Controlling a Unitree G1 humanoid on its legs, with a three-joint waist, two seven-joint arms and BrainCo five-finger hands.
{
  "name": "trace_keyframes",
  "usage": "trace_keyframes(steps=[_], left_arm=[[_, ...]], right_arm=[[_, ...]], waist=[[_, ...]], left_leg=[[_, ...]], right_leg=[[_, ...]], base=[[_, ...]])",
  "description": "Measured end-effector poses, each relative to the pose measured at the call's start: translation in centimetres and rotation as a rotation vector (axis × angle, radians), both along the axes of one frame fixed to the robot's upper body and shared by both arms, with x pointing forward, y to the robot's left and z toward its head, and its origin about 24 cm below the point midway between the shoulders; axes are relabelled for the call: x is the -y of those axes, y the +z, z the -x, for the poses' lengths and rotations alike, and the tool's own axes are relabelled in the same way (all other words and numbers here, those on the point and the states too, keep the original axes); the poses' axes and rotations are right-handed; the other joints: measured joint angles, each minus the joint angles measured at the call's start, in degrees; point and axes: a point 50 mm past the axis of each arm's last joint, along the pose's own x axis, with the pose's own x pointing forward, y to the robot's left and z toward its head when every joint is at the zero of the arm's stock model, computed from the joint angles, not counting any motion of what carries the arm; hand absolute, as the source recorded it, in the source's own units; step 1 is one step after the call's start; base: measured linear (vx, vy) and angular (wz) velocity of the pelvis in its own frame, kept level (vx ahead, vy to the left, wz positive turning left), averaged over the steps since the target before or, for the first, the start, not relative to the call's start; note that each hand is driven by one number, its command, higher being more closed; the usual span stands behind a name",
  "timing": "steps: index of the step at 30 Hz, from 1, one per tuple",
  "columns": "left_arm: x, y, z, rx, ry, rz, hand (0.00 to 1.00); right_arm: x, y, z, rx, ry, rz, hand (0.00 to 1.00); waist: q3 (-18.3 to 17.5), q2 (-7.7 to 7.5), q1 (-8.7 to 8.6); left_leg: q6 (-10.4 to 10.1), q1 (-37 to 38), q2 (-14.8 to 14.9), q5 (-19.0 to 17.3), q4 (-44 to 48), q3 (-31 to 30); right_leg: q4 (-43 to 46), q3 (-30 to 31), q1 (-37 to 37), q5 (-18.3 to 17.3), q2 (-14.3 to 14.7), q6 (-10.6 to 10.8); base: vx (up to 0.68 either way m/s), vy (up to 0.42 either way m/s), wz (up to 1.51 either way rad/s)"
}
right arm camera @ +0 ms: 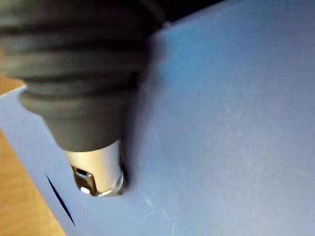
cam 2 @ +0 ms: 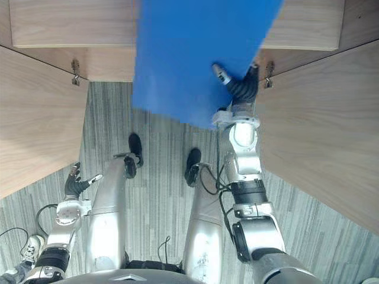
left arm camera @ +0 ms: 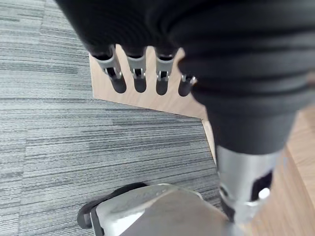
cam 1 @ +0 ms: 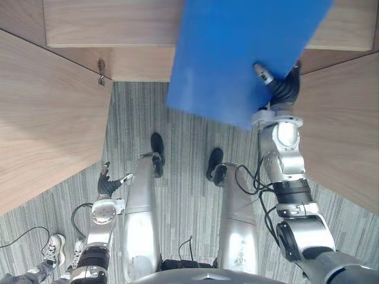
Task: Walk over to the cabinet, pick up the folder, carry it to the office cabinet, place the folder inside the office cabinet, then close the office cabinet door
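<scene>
The left hand [cam 1: 109,184] hangs low beside the robot's left side, above the carpet [cam 1: 183,118]. It holds nothing. In its wrist view the fingers [left arm camera: 139,81] run straight in a loose row, and a corner of pale wood panel [left arm camera: 147,101] lies on the grey striped carpet past them. Off to the lower left a person's shoes [cam 1: 55,248] stand on the carpet, well apart from that hand. Further forward, the right arm reaches up and out, and the right hand [cam 1: 285,89] grasps the folder [cam 1: 237,53] at its near right corner. The thumb [cam 1: 263,73] presses down on the blue top face and the rest of the fingers are hidden under the sheet. The wrist view shows the same thumb [right arm camera: 96,169] flat against the blue surface. The folder is broad, flat and blue, held in the air and tilted. Its near edge is over the carpet and its far end crosses the cabinet's front edge and runs out of the top of the picture, so whether it is already inside cannot be told. On either side stand two open wooden doors, the left door [cam 1: 41,118] and the right door [cam 1: 346,136], angled outward toward the robot. A metal hinge [cam 1: 102,72] shows at the left door's inner edge. Beyond them lies the cabinet [cam 1: 106,23], a light wood surface between the doors, partly covered by the folder.
</scene>
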Motion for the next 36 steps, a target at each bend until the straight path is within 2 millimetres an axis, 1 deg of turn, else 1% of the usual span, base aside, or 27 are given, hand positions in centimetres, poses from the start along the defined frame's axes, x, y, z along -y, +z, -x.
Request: trace_keyframes(steps=[4,5,7,10,12,16,20,23,25,28,33,35,36], left_arm=[[0.0,0.0,0.0,0.005,0.008,0.016,0.0],[0.0,0.1,0.0,0.007,0.008,0.016,0.0],[0.0,0.3,-0.2,0.022,0.013,0.027,0.0],[0.2,0.7,-0.3,0.038,0.013,0.028,0.0],[0.2,0.7,-0.3,0.039,0.022,0.025,0.0],[0.2,0.6,-0.3,0.038,0.047,0.037,0.0],[0.2,0.5,-0.3,0.036,0.05,0.038,0.0],[0.2,0.5,-0.3,0.038,0.069,0.038,0.0],[0.3,0.5,-0.5,0.04,0.086,0.052,0.0],[0.3,0.4,-0.6,0.031,0.097,0.052,0.0],[0.3,0.1,-0.5,0.019,0.128,0.07,0.0],[0.2,-0.4,-0.3,-0.005,0.136,0.073,0.0],[0.2,-0.4,-0.4,-0.007,0.136,0.073,0.0]], right_arm=[[1.0,2.0,-1.2,0.033,-0.015,-0.151,1.0],[1.0,2.4,-1.3,0.04,-0.017,-0.17,1.0],[1.2,4.0,-1.7,0.071,-0.011,-0.232,1.0],[1.5,5.2,-2.1,0.086,-0.012,-0.31,1.0],[1.5,5.5,-2.3,0.085,-0.014,-0.333,1.0],[1.2,6.9,-2.5,0.108,0.001,-0.383,1.0],[1.6,7.6,-3.2,0.091,-0.018,-0.442,1.0],[1.9,8.8,-3.6,0.086,-0.014,-0.528,1.0],[2.2,10.6,-3.5,0.118,-0.002,-0.552,1.0],[2.4,11.7,-3.8,0.101,-0.014,-0.588,1.0],[3.2,13.5,-3.7,0.114,-0.018,-0.616,1.0],[3.4,13.9,-3.9,0.098,-0.027,-0.645,1.0],[3.4,14.0,-3.9,0.097,-0.024,-0.656,0.0]], waist=[[0.0,0.01,0.19],[0.0,0.01,0.2],[-0.02,0.02,0.28],[-0.02,0.03,0.54],[-0.04,0.05,0.62],[-0.08,0.05,0.58],[-0.21,0.2,0.55],[-0.61,0.52,0.36],[-0.61,0.52,0.43],[-0.61,0.51,0.39],[-0.62,0.5,-0.06],[-0.63,0.5,-0.27],[-0.64,0.52,-0.27]], left_leg=[[-0.01,-0.48,0.01,0.0,-0.12,-0.27],[-0.01,-0.65,0.0,0.0,-0.13,-0.31],[-0.07,-1.93,0.0,0.09,-0.06,-0.55],[-0.09,-2.83,0.0,0.14,0.12,-1.03],[-0.09,-2.85,-0.02,0.14,0.09,-1.13],[-0.15,-2.9,-0.09,0.18,-0.15,-1.15],[-0.21,-3.26,-0.12,0.28,-0.27,-1.4],[-0.24,-4.99,-0.21,0.63,-0.27,-2.14],[-0.29,-6.04,-0.29,0.98,-0.35,-2.48],[-0.53,-6.13,-0.42,1.27,-0.83,-2.59],[-0.56,-6.93,-0.95,2.49,-2.26,-2.91],[-0.58,-7.07,-0.97,2.62,-2.31,-3.17],[-0.58,-7.15,-0.97,2.62,-2.4,-3.22]], right_leg=[[-0.05,-0.29,-0.37,-0.17,0.0,-0.16],[-0.06,-0.34,-0.52,-0.17,0.01,-0.17],[-0.05,-0.56,-1.57,-0.16,0.01,-0.18],[-0.07,-1.17,-2.01,-0.16,-0.02,-0.18],[-0.11,-1.54,-1.89,-0.18,-0.18,-0.21],[-0.22,-1.68,-1.92,-0.27,-0.26,-0.34],[-0.34,-1.98,-2.09,-0.27,-0.27,-0.4],[-0.56,-2.77,-3.27,-0.16,-0.34,-0.56],[-0.51,-3.13,-4.18,-0.13,-0.39,-0.62],[-0.6,-3.31,-4.31,-0.13,-0.51,-0.63],[-1.48,-4.02,-5.03,0.33,-0.93,-1.02],[-1.71,-4.39,-4.91,0.42,-0.93,-1.06],[-1.73,-4.43,-4.93,0.42,-0.93,-1.06]], base=[[0.02,-0.042,0.02],[0.02,-0.041,0.02],[0.01,-0.034,0.02],[0.03,-0.028,0.04],[0.02,-0.022,0.04],[0.0,-0.008,0.0],[-0.01,-0.016,0.01],[0.01,-0.011,0.05],[0.01,-0.01,0.05],[0.01,-0.016,0.05],[0.0,-0.009,0.07],[0.0,0.0,0.0],[0.0,0.0,0.0]])
